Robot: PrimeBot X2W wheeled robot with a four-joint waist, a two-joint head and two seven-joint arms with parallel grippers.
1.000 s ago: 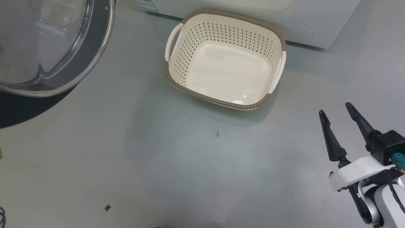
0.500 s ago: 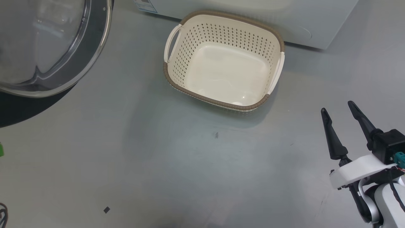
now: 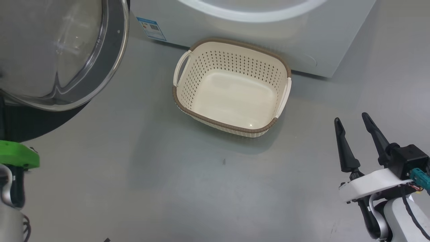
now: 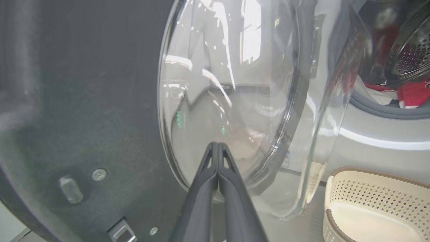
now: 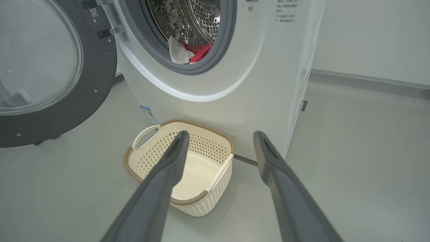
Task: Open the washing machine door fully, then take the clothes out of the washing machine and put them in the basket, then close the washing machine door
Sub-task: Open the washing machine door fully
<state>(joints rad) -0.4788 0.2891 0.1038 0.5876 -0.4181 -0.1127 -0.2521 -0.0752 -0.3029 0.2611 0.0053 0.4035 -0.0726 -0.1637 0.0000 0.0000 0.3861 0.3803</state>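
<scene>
1. On the floor in the head view, the basket [image 3: 231, 127] stands empty just in front of the washing machine [image 3: 235, 33], with the washing machine door [image 3: 112, 67] swung wide to the left. The right gripper [image 3: 350, 117] hovers over bare floor at the lower right, well apart from the basket. Its jaws are parted and hold nothing.

2. Close before the left wrist camera, the door's glass bowl [image 4: 228, 84] bulges. The left gripper [image 4: 217, 145] has its jaws pressed together on nothing, tips close to the glass; I cannot tell whether they touch it. The clothes [image 4: 411, 95] show red at the drum's lip.

3. Along the right wrist view, the parted fingers [image 5: 161, 188] frame the basket below the open drum, and red and white fabric lies at the grey ring.

4. The door-opening step looks done or nearly so, and unloading has not begun. The next move calls for a gripper to reach through the opening with jaws apart and clamp on the fabric nearest the lip.
</scene>
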